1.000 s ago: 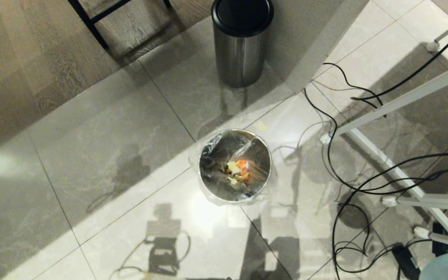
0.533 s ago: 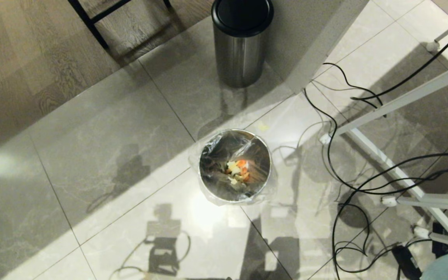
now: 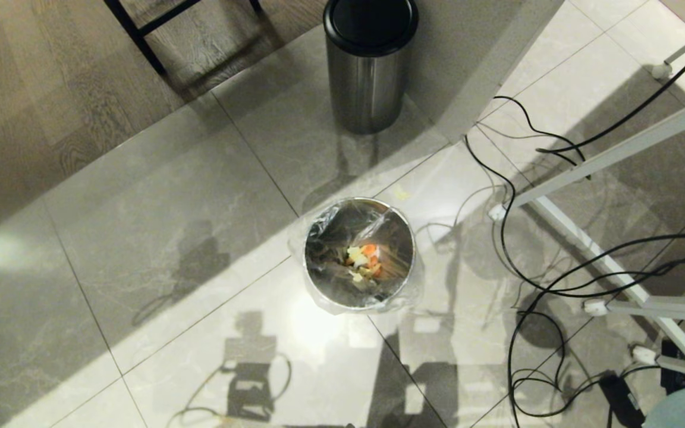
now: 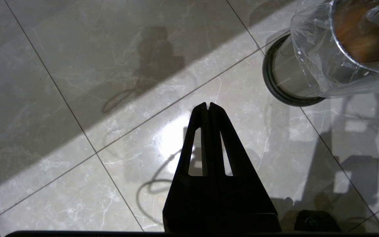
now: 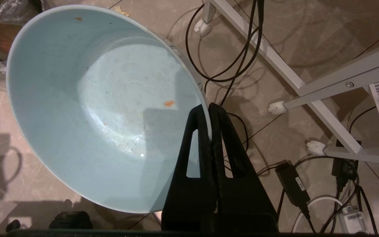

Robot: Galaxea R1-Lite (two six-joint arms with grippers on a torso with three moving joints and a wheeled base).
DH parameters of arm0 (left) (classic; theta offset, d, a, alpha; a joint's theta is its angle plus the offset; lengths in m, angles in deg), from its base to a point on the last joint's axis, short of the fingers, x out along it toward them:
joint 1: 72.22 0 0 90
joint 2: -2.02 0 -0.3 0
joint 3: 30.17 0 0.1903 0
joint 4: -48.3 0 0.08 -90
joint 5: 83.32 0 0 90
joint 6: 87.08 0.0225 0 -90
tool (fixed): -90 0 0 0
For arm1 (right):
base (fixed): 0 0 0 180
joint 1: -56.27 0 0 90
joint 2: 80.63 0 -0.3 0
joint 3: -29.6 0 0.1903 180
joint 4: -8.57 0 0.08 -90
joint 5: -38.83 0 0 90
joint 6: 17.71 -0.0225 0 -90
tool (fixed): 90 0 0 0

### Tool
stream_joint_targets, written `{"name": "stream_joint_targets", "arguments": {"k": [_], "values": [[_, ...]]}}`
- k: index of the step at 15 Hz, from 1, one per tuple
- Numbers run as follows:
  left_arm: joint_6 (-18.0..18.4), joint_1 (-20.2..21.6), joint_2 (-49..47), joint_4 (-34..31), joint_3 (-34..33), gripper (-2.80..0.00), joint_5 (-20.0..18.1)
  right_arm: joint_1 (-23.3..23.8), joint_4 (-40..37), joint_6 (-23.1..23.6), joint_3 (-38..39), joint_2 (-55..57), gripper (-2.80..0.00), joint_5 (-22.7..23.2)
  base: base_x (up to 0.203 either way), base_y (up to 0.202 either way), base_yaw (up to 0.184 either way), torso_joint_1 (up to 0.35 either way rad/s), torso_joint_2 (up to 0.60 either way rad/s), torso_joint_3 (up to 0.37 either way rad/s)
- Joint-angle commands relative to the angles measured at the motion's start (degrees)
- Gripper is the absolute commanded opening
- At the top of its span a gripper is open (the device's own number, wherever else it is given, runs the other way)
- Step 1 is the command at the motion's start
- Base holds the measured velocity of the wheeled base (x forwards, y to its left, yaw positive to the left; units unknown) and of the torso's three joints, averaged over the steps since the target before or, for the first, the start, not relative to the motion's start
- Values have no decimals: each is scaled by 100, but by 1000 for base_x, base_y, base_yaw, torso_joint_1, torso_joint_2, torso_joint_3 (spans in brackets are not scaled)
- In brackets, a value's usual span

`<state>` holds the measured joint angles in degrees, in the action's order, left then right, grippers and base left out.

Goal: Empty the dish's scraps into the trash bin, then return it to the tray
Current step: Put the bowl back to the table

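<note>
The pale blue dish (image 5: 94,108) hangs over the floor with my right gripper (image 5: 208,110) shut on its rim, one finger inside and one outside. Only a tiny orange crumb (image 5: 168,103) and smears cling inside it. An edge of the dish (image 3: 684,410) shows at the head view's bottom right corner. The shiny metal trash bin (image 3: 359,254) with its clear bag stands on the floor tiles, and the orange and pale yellow scraps (image 3: 363,261) lie at its bottom. My left gripper (image 4: 208,106) is shut and empty, hanging over bare tile beside the trash bin (image 4: 311,65). The tray is out of view.
A brushed-steel cylinder with a black lid (image 3: 369,59) stands behind the bin. Black cables (image 3: 533,279) and white frame legs (image 3: 610,249) spread over the floor on the right, with power adapters (image 5: 293,187) below the dish. A black chair leg (image 3: 140,35) is at the far left.
</note>
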<state>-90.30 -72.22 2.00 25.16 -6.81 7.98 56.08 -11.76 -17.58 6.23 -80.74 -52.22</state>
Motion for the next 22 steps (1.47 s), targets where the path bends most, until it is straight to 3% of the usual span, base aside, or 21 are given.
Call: {"name": "stream_joint_targets", "arguments": {"k": [1, 8, 22], "values": [[-3, -8, -6, 3, 0, -280, 3, -7, 4, 4, 0, 11, -280, -1, 0, 0, 0, 0, 0, 0], [-12, 0, -6, 3, 0, -280, 11, 1, 4, 4, 0, 11, -280, -1, 0, 0, 0, 2, 1, 27], [-21, -3, -6, 3, 0, -280, 3, -5, 4, 4, 0, 11, -280, -1, 0, 0, 0, 2, 1, 197]]}}
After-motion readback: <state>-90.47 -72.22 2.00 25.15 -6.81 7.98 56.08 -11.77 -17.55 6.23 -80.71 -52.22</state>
